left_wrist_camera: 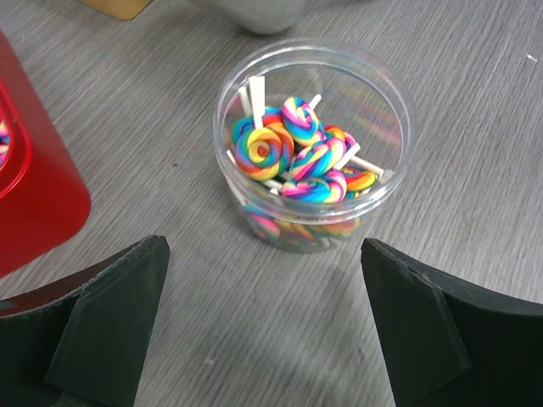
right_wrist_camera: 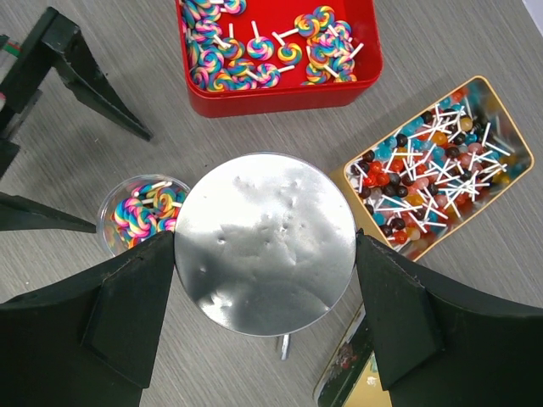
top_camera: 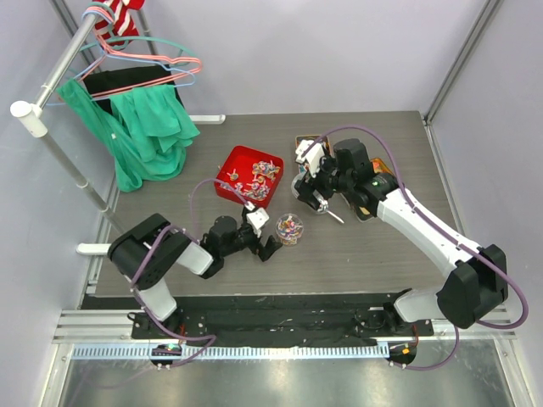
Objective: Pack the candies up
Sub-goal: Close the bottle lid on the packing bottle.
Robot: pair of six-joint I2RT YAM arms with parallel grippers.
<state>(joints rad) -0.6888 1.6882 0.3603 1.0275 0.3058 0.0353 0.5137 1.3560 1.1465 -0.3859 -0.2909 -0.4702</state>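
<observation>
Judged from the layout, the step in hand is capping the jar. The right claw point(right_wrist_camera: 265, 242) is gripping the round silver lid point(right_wrist_camera: 263, 203) across its width, one finger bearing on each edge. The left claw point(left_wrist_camera: 263, 246) is standing wide open and holding nothing. The clear jar point(left_wrist_camera: 389, 93) is sitting just ahead of its fingertips, centred between them and touching neither. Seen from the right claw, the jar is lying left of the lid, partly hidden by its edge.

The candies point(left_wrist_camera: 293, 148), swirl lollipops, are lying in the jar. More are lying in the red tray point(right_wrist_camera: 280, 100) ahead of the right claw.

Procedure: centre the lid over the jar's mouth, hold it level, lower it squarely, and release only once it is seating all round. Closing the left claw lightly on the jar wall should steady it on the surface point(left_wrist_camera: 475, 220).

The jar is standing upright, long axis vertical, mouth facing up. The lid is being held above the surface. The sticks are pointing in mixed directions.
</observation>
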